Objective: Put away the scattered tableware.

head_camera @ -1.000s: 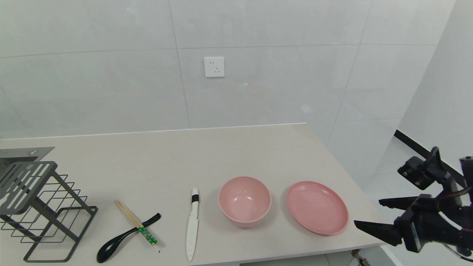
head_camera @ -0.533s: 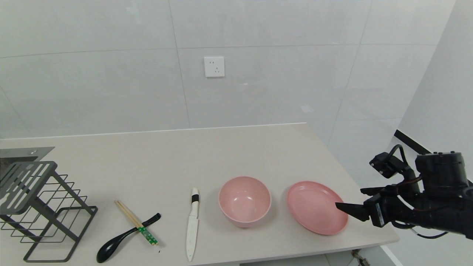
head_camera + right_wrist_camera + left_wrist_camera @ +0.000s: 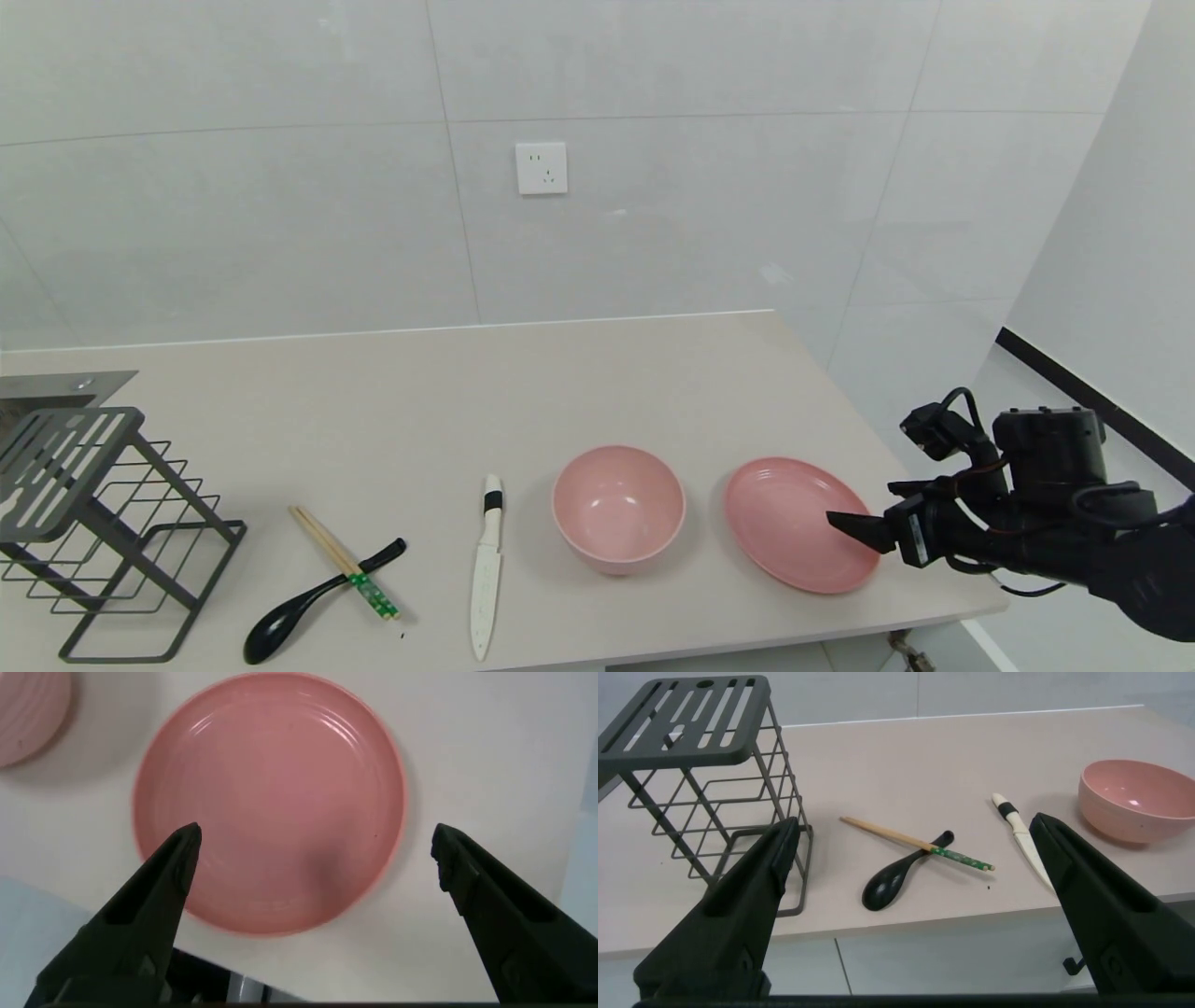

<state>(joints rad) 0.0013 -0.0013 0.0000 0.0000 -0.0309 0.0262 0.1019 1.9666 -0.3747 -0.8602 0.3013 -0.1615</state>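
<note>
one pink plate (image 3: 801,525), one pink bowl (image 3: 618,507), one white knife (image 3: 485,567), one black spoon (image 3: 313,595) and two chopsticks (image 3: 341,560) lie on the counter (image 3: 467,411), along with one dark wire rack (image 3: 56,457).

the plate sits flat near the counter's right end and front edge. the bowl is just to its left, upright, and apart from it.

since a second ago the right gripper (image 3: 860,503) has come in from beyond the counter's right edge and now hangs over the plate's right rim. its jaws are spread wide, though less wide than the plate, and hold nothing. none of the tableware has shifted.

the knife lies left of the bowl. its long axis runs almost straight from front to back, with the handle toward the wall and the blade tip toward the front edge. further left, the spoon lies on a diagonal, scoop toward the near left and handle toward the far right. the chopsticks lie side by side across the spoon's handle on the opposite diagonal, their green ends toward the front. the rack stands at the far left.

the left gripper (image 3: 913,826) hangs off the front of the counter, its jaws wide apart and empty.
</note>
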